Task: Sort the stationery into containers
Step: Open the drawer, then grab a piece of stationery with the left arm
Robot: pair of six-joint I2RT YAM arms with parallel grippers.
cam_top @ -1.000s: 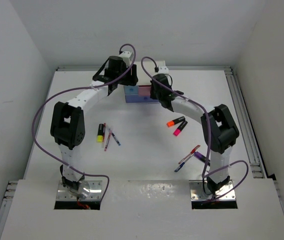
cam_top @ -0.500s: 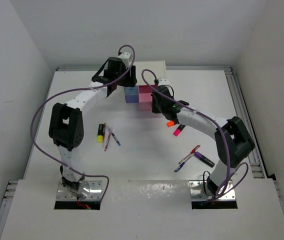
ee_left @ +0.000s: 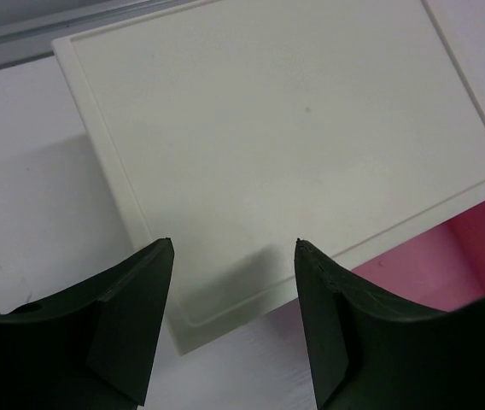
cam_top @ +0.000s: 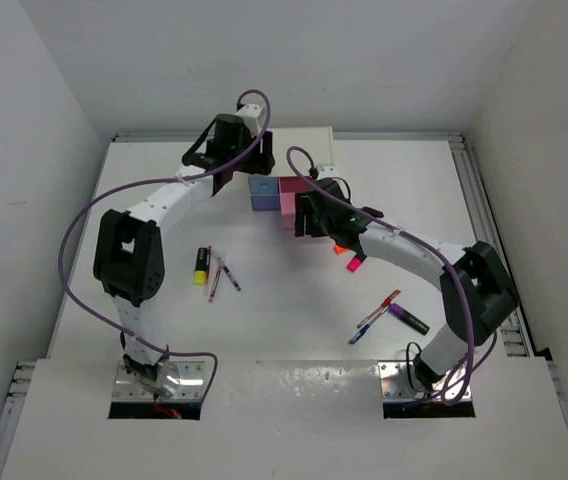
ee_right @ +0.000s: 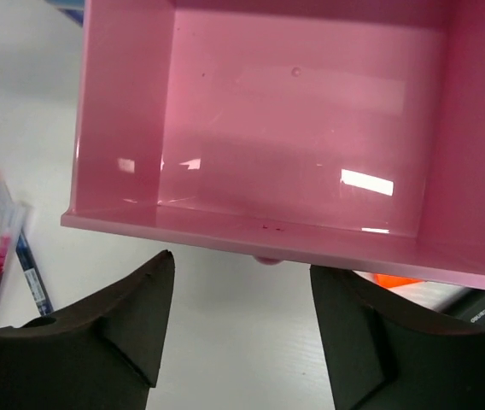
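Right gripper [ee_right: 238,260] on my wrist feed is released: its dark fingers stand wide apart, and the small knob [ee_right: 265,259] of the pink drawer [ee_right: 260,111] sits between them, touched by neither. I see an orange highlighter [ee_right: 392,279] poking out past the drawer's front lip, and thin pens [ee_right: 3,256] lying at the left edge.

On the other wrist feed, my left gripper [ee_left: 234,248] is slack too, fingers spread and holding nothing, above a corner of the white cabinet [ee_left: 294,128].

From overhead, the pink drawer juts out of the cabinet farther toward the arms than the light-blue drawer [cam_top: 261,192] beside it. A yellow highlighter [cam_top: 201,265] lies left of centre. A pink highlighter [cam_top: 352,263] lies just beside my right arm. A red pen [cam_top: 384,305], a blue pen [cam_top: 364,328] and a purple highlighter [cam_top: 407,318] lie together nearer that arm's base.
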